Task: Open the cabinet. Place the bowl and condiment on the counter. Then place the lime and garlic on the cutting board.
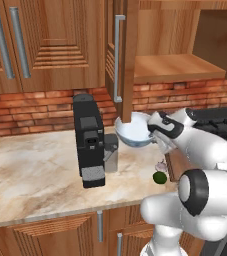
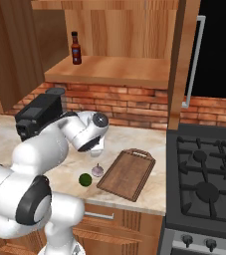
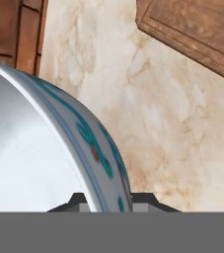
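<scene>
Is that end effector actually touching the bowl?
Touching. In the hand view the bowl's rim runs down between the end effector's two dark tips, one on each side of the wall.

The bowl looms large at the left, white inside with a blue and teal pattern round its outer wall. Its rim runs down between the two dark fingertips of the gripper, one on each side, closed on it. Beyond lies the marbled counter, with brick wall at the upper left and the board in the upper right corner.
</scene>
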